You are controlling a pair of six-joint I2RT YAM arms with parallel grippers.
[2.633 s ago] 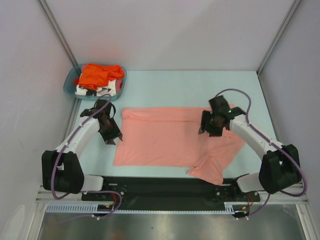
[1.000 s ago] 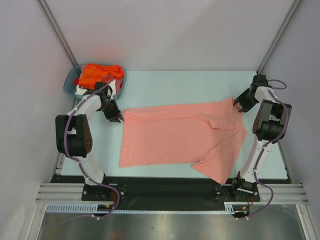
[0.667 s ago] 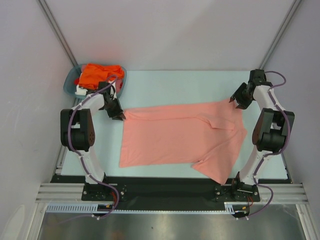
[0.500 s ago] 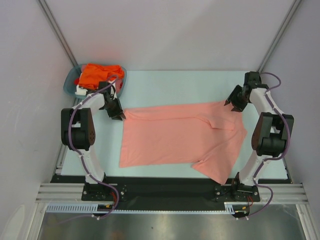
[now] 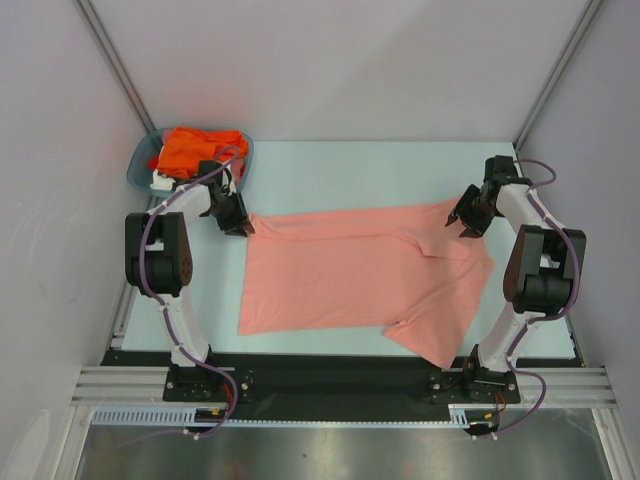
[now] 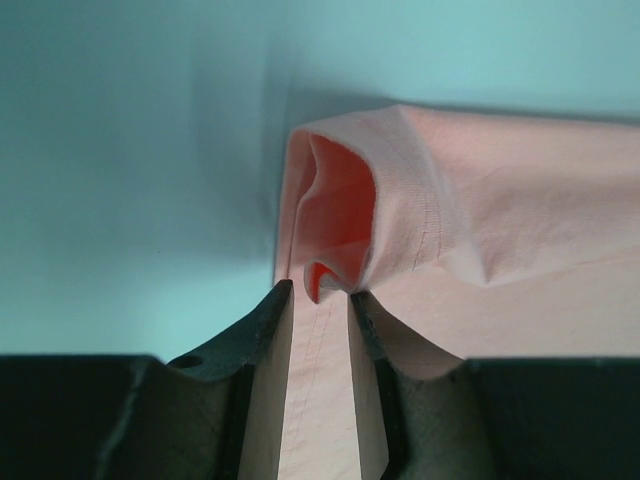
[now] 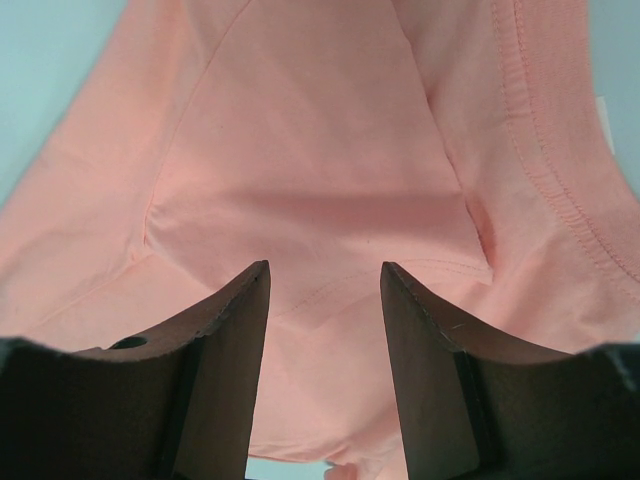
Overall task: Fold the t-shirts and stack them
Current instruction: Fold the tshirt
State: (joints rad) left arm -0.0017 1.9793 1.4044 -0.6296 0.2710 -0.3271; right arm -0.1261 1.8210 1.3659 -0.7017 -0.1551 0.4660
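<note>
Left claw (image 6: 320, 300) part-open over salmon-pink t-shirt (image 5: 350, 270), right claw (image 7: 322, 285) likewise

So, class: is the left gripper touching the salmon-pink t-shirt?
Touching. The left wrist view shows the salmon-pink t-shirt lying between the left gripper fingers, its bunched edge against their tips.

Right gripper (image 7: 322, 300) fingers parted over salmon-pink t-shirt (image 7: 300, 150); seams, ribbed hem at right; pale table (image 7: 40, 50) top left.
</note>
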